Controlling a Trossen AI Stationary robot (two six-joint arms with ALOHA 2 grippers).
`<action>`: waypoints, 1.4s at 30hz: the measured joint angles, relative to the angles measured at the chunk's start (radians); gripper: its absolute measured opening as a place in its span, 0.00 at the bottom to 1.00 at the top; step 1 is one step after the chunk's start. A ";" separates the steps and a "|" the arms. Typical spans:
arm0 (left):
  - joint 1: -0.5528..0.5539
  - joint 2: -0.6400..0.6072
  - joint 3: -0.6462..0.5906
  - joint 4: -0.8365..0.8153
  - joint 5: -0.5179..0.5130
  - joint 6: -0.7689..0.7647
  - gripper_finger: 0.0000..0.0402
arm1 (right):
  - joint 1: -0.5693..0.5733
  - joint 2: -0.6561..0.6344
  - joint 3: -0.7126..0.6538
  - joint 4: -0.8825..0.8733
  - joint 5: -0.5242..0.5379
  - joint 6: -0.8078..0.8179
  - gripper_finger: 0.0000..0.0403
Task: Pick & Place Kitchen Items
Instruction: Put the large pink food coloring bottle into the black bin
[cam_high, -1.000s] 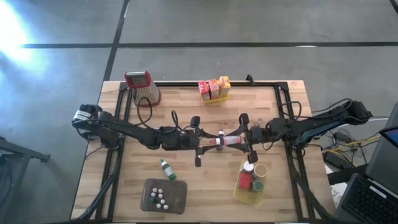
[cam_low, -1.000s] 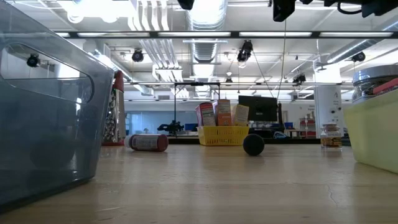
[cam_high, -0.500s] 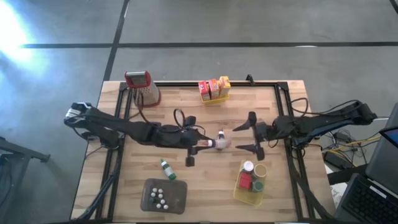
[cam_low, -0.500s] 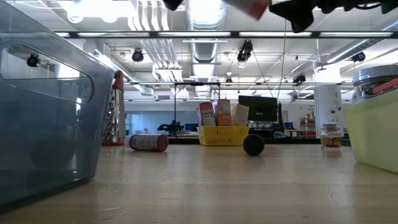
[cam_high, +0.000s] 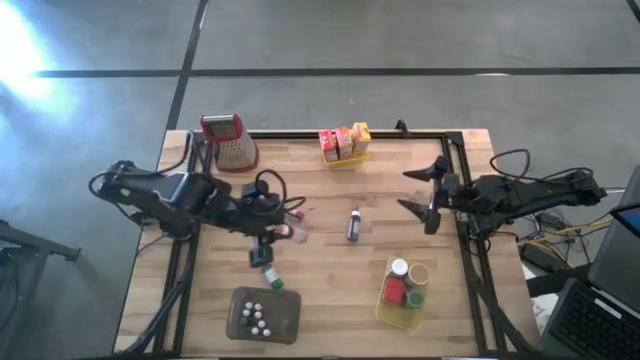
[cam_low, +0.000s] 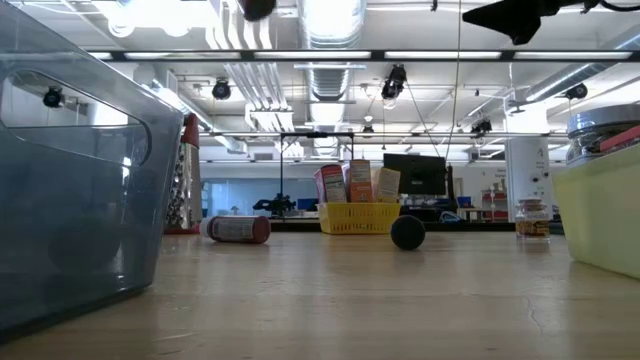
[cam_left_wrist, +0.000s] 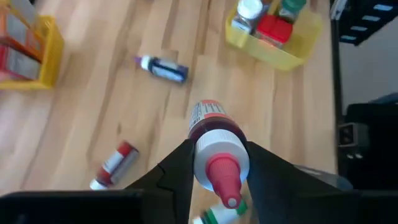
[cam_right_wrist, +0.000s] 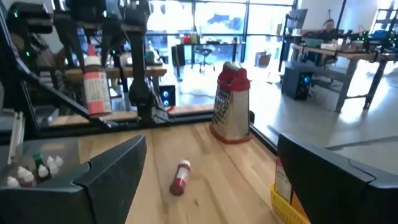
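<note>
Left gripper (cam_left_wrist: 214, 180) pinches a red-capped bottle (cam_left_wrist: 214, 146) above the table near the grey tray (cam_high: 285, 318) of small bottles; right gripper (cam_high: 428, 198) spread, yellow basket (cam_high: 400, 312) of jars nearby.

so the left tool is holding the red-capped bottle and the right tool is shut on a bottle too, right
Not quite. The left tool does hold the red-capped bottle, but the right tool is open and holds nothing. The right wrist view shows its fingers spread wide with nothing gripped between them.

Left pincer (cam_left_wrist: 214, 168) gripping, right pincer (cam_high: 420, 190) agape
</note>
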 joint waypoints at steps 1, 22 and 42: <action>-0.010 0.000 0.008 -0.016 0.002 -0.018 0.32 | 0.000 -0.009 0.000 0.000 0.000 0.000 0.89; -0.185 0.106 -0.131 0.056 0.165 -0.181 0.32 | 0.000 -0.462 0.022 -0.298 -0.002 -0.006 0.75; -0.277 0.282 -0.177 0.116 0.193 -0.305 0.32 | 0.000 -0.548 0.020 -0.298 -0.002 -0.005 0.60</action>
